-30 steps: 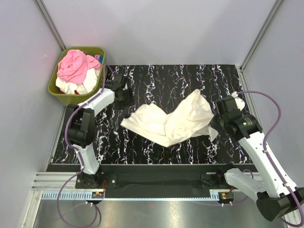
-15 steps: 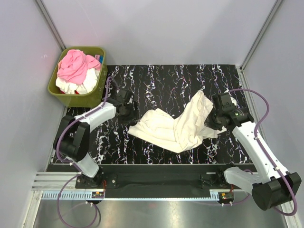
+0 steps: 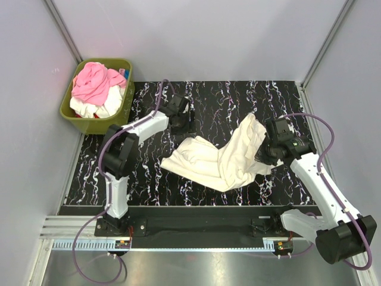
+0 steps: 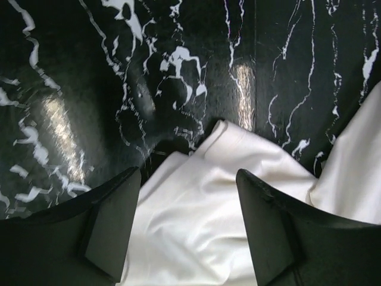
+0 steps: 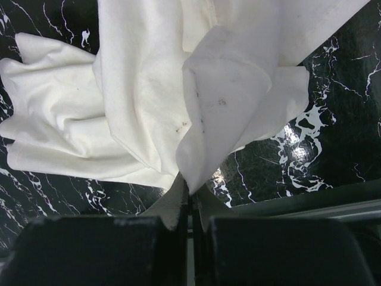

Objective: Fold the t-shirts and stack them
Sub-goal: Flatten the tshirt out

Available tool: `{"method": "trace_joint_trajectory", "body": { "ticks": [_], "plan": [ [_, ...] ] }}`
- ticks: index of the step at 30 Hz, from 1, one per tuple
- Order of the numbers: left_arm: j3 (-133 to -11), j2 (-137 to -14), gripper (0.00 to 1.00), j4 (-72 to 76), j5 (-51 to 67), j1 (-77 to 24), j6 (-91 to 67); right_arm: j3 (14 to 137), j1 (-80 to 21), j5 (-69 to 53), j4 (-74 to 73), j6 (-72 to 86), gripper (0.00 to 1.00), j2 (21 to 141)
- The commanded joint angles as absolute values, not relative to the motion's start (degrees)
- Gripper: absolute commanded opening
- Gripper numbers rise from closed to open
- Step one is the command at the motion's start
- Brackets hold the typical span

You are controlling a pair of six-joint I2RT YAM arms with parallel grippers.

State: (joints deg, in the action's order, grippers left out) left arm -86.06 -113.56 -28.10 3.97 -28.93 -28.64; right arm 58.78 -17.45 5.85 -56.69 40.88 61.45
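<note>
**Cream shirt: right end pinched, left end not yet taken**

Far left: basket sits off the table's back-left corner. It holds the pink shirt bunched on top of a white shirt. My read is they're parked there as the queue, one shirt worked at a time.

Left gripper: jaws wide apart, nothing in them. In the wrist view a corner of the cream shirt lies right under the gap, its hem tip poking just past the fingertips. I can't tell if the fingers touch cloth. Looks lined up to take that corner.

The cream shirt lies mid-table, crumpled, with folds running from the left corner across to the right arm. It isn't flat, so no fold has been made.

Right gripper: clamped tight on a fold at the shirt's right edge. The wrist view shows cloth pinched between the fingers and fanning out from them over the table. I judge it's held as an anchor, so that with the left corner taken I can pull the shirt out flat.
</note>
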Motion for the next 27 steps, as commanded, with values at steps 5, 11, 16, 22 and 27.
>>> {"method": "trace_joint_trajectory", "body": {
  "ticks": [5,11,16,22,27],
  "plan": [
    [-89.74,-119.35,0.63,-26.19,8.35,-30.41,-27.07,58.27,-17.14,5.27,-55.28,39.46,0.00,60.56],
    [-85.96,-117.95,0.24,-23.56,9.32,-31.20,-28.21,58.53,-17.14,5.54,-54.93,39.11,0.00,61.26],
    [-85.34,-113.48,0.00,-24.87,7.30,-31.38,-27.86,60.02,-17.14,5.63,-55.72,38.94,0.00,61.35],
    [-89.98,-99.60,0.00,-34.35,0.10,-31.29,-25.32,69.77,-17.23,5.80,-59.76,37.62,0.00,61.61],
    [-97.63,-87.64,0.00,-43.93,-7.46,-30.33,-22.24,85.32,-16.79,5.98,-65.12,36.21,0.00,63.72]
  ]
}}
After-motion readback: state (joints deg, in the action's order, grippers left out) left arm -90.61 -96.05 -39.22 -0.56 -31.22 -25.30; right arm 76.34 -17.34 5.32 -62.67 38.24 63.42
